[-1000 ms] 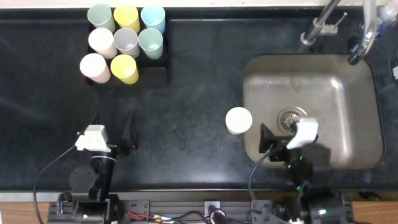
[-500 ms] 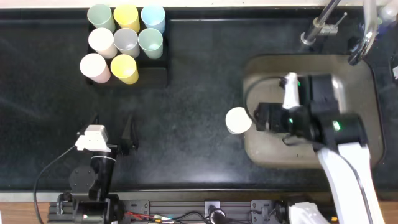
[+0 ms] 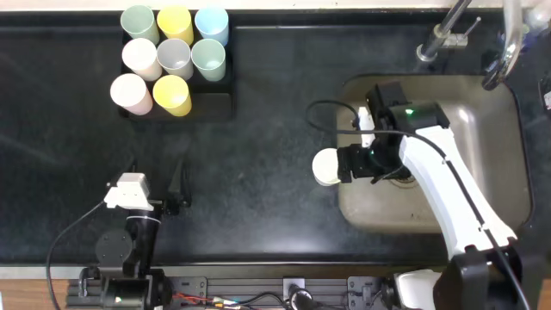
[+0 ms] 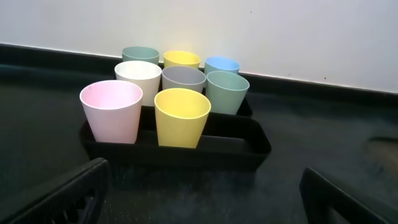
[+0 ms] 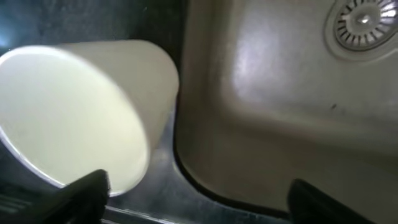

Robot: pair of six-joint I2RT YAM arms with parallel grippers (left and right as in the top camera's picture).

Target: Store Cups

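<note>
A white cup (image 3: 329, 166) stands on the dark counter by the sink's left rim. My right gripper (image 3: 346, 164) hangs open right beside it, on the sink side. In the right wrist view the white cup (image 5: 81, 112) looms close against one finger (image 5: 87, 190) of my right gripper (image 5: 199, 202). At the back left a black tray (image 3: 215, 105) holds several pastel cups, among them a pink cup (image 3: 131, 93) and a yellow cup (image 3: 172, 95). My left gripper (image 3: 157, 176) rests open near its base, facing the tray (image 4: 249, 149) and its cups from a distance.
The steel sink (image 3: 491, 129) with its drain (image 5: 364, 22) lies at the right, under my right arm. A faucet (image 3: 448, 30) stands behind it. Dark counter stretches between the tray and the sink.
My right arm has swung up from its base, across the sink, and come in next to the white cup. The cup, the tray and my left arm have stayed put.
</note>
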